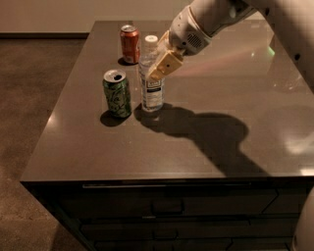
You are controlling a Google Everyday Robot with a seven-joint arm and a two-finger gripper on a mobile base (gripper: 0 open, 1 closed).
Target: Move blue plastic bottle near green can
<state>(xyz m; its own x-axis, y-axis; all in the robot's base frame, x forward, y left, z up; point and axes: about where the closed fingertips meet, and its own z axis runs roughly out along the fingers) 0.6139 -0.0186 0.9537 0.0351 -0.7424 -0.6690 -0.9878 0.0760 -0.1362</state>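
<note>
Single camera view. The camera stands high off the front edge of the table (206, 147) and looks down at a slant toward the far edge at 12 o'clock. The range is middling: nearly the whole top fits, cut off at 3 o'clock, with the drawers (167, 208) at 6 o'clock and the floor (29, 98) at 9 o'clock. The arm (211, 14) enters from 1 o'clock. The gripper (156, 73) lies at 12 o'clock from the frame's centre, at the bottle (152, 95); the green can (117, 93) stands just beside the bottle at its 9 o'clock.
</note>
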